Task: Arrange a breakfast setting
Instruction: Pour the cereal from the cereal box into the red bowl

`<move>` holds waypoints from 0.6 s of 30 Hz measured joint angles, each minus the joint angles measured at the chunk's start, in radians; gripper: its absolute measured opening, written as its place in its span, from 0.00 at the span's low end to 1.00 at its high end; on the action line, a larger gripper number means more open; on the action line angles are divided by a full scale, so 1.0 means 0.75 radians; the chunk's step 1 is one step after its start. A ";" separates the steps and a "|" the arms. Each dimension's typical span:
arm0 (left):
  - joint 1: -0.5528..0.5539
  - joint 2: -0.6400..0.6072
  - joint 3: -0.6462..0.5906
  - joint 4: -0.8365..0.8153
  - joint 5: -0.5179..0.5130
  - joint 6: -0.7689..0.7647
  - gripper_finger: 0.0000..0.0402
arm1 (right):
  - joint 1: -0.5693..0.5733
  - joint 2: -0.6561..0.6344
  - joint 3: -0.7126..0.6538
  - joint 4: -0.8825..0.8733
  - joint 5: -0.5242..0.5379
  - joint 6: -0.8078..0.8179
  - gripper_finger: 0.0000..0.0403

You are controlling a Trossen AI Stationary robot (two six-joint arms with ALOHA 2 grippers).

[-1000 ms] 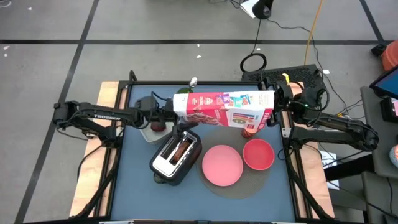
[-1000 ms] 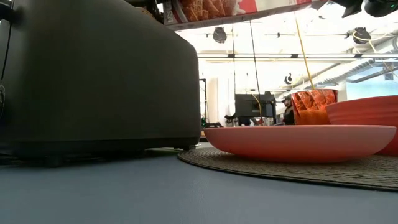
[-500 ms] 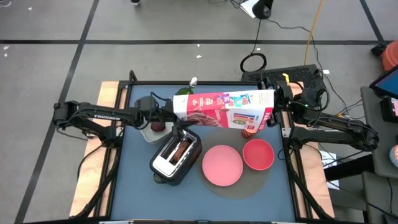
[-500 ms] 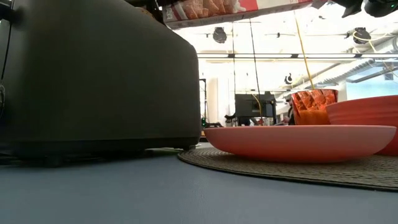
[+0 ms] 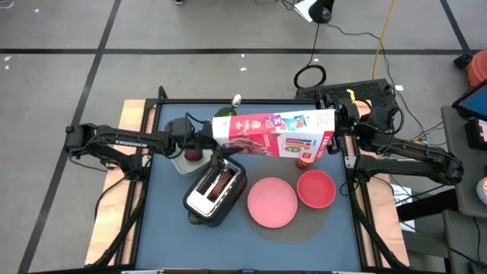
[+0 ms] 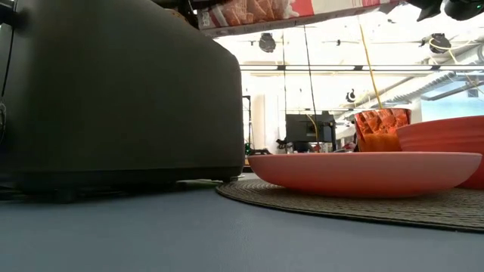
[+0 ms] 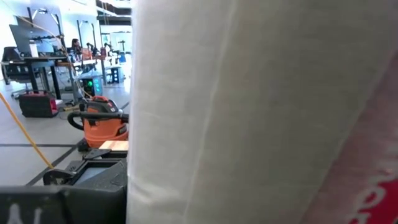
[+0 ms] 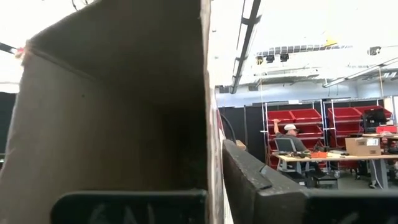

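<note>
Cereal box [image 5: 274, 133] is the biggest thing we see, a pink, white and red carton lying on its side in the air above the far half of the desk [image 5: 163, 236], its long axis running straight from one arm to the other. We hold it at both ends. Our right hand [image 5: 340, 125] has its fingers pinched nearly together on the carton's open end; the right wrist view looks straight past a brown cardboard flap [image 8: 112, 112] into the box. Our left hand [image 5: 207, 137] sits at the closed end, partly open and pressed to the carton wall, which fills the left wrist view; whether it truly grips or only steadies we cannot tell.

Below, the toaster [image 5: 215, 190] stands on the desk's left half with browned bread [image 5: 222, 181] in its slot. To its right the woven mat [image 5: 304, 221] carries the large pink plate [image 5: 272, 202], and the red bowl [image 5: 316, 189] touches the plate's right side.

That bowl lies almost directly beneath the right hand's end of the carton, just nearer the front edge, so the right arm is the closer one. We judge that any pour would turn on tipping the open end down there.

Smaller still, the dark red fruit [image 5: 195, 154] rests under the left arm, and the small orange-red cup [image 5: 304, 159] peeks from beneath the box.
</note>
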 joint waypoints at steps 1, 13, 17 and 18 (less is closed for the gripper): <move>0.000 0.000 0.000 -0.001 -0.001 0.000 0.67 | 0.000 0.000 0.000 -0.001 0.000 -0.002 0.05; -0.001 0.000 -0.001 0.000 0.005 -0.011 0.67 | -0.001 -0.011 0.000 -0.053 -0.145 0.009 0.31; -0.001 -0.001 0.000 0.001 0.005 -0.028 0.67 | -0.001 -0.032 0.000 -0.128 -0.145 0.006 0.43; 0.000 -0.001 0.000 0.001 0.006 -0.033 0.67 | -0.002 -0.039 0.000 -0.155 -0.145 0.006 0.45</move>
